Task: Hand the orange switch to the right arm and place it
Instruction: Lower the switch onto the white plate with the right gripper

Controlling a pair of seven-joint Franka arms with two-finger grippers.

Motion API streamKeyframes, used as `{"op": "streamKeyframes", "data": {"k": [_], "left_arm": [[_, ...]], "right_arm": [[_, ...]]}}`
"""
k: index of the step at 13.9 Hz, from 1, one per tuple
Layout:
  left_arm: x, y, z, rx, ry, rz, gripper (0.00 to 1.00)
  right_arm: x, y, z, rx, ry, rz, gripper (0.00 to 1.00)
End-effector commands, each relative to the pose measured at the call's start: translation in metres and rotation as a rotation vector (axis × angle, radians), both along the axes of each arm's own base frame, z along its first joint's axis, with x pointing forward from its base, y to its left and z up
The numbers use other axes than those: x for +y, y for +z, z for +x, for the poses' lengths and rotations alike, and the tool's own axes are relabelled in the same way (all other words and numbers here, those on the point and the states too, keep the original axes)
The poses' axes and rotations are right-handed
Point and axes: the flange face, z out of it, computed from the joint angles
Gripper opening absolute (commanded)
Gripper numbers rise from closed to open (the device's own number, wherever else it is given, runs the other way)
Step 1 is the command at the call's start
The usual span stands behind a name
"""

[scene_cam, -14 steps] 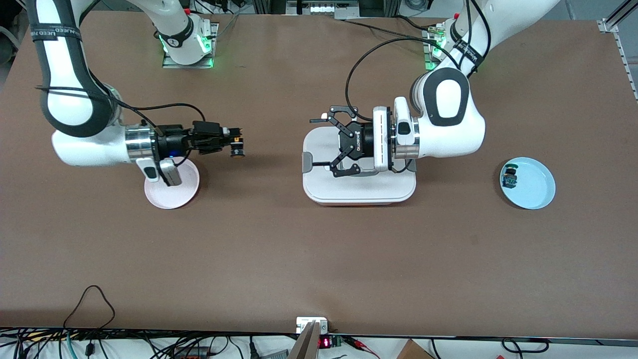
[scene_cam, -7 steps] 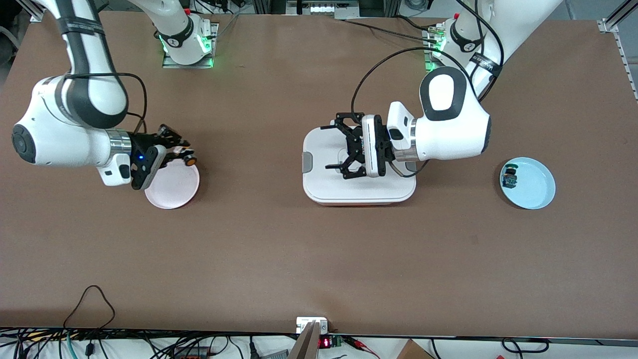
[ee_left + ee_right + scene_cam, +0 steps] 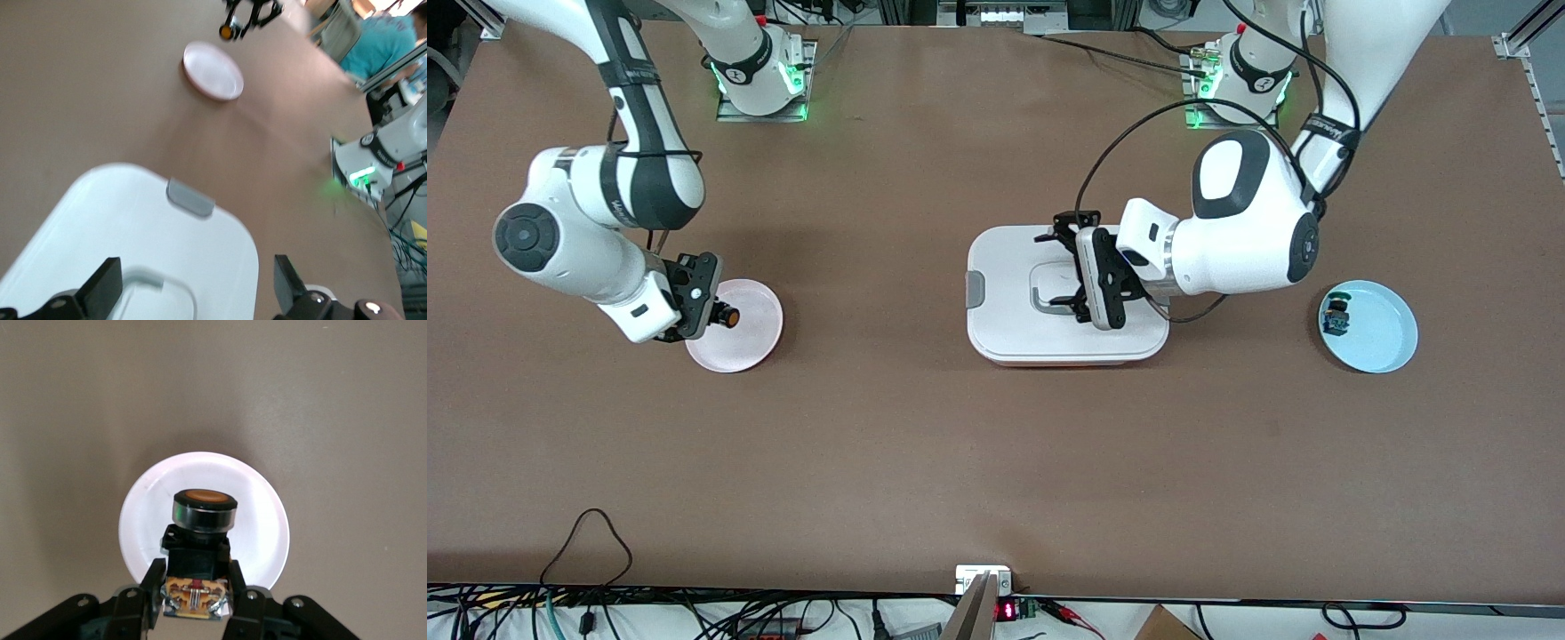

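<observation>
Over pink plate (image 3: 749, 331), right gripper (image 3: 710, 313) has swung down, clamped on orange switch (image 3: 727, 315); placement next. Left gripper (image 3: 1069, 271), jaws spread, empty, has retreated over white container (image 3: 1005, 338).

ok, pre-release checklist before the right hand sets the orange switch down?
1. Right hand shut on orange switch: ok.
2. Switch over the pink plate: ok.
3. Spot on the plate under the switch free: ok.
4. Switch touching the plate: no.
5. Left hand open, holding nothing, over the white lidded box, away from the plate: ok.
</observation>
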Motion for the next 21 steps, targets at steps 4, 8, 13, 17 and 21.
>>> {"op": "streamKeyframes", "data": {"k": [4,8,13,17,21], "left_arm": [[0.037,0.040,-0.007,0.197,0.078,0.469,1.00],[0.080,0.069,-0.002,0.281,0.210,0.747,1.00],[0.125,0.110,0.009,0.304,0.547,1.044,1.00],[0.212,0.160,0.020,0.280,0.866,1.000,1.00],[0.262,0.192,-0.006,0.230,1.034,0.895,1.00]], "right_arm": [[-0.010,-0.071,-0.039,-0.115,0.138,-0.019,0.00],[-0.022,-0.102,-0.043,-0.127,0.162,-0.032,0.00],[-0.025,-0.110,-0.044,-0.110,0.157,-0.031,1.00],[-0.025,-0.040,-0.025,-0.141,0.070,-0.005,1.00],[-0.021,0.040,0.002,-0.101,-0.059,0.009,1.00]]}}
